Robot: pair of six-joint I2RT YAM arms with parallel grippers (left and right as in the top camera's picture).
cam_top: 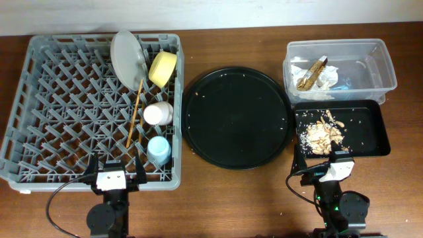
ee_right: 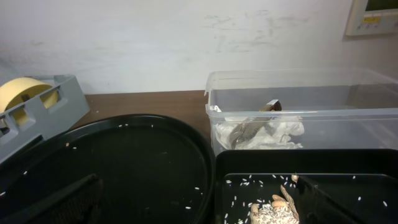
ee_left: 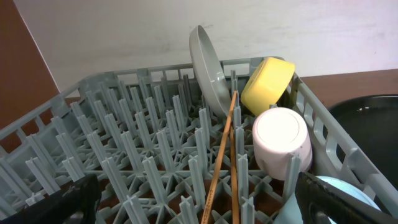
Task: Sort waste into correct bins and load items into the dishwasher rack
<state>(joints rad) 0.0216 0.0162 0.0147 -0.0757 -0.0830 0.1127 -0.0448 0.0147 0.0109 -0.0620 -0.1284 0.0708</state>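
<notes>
The grey dishwasher rack [cam_top: 39, 99] holds the upright plate [cam_top: 127, 58], yellow bowl [cam_top: 162, 68], pink cup [cam_top: 158, 114], light-blue cup [cam_top: 159, 150] and two chopsticks [cam_top: 135, 114]. The clear tub [cam_top: 383, 66] holds white napkins [cam_top: 327, 74] and a brown-gold wrapper [cam_top: 311, 73]. The black rectangular tray [cam_top: 373, 132] holds tan food scraps [cam_top: 322, 132]. My left gripper [cam_top: 111, 173] is open and empty at the rack's near edge [ee_left: 199, 205]. My right gripper [cam_top: 328, 162] is open and empty at the near edge of the rectangular tray [ee_right: 202, 205].
The large round black tray [cam_top: 236, 118] lies between the rack and the bins, with a few rice grains on it. A white wall runs behind the table. The table's near edge is right behind both grippers.
</notes>
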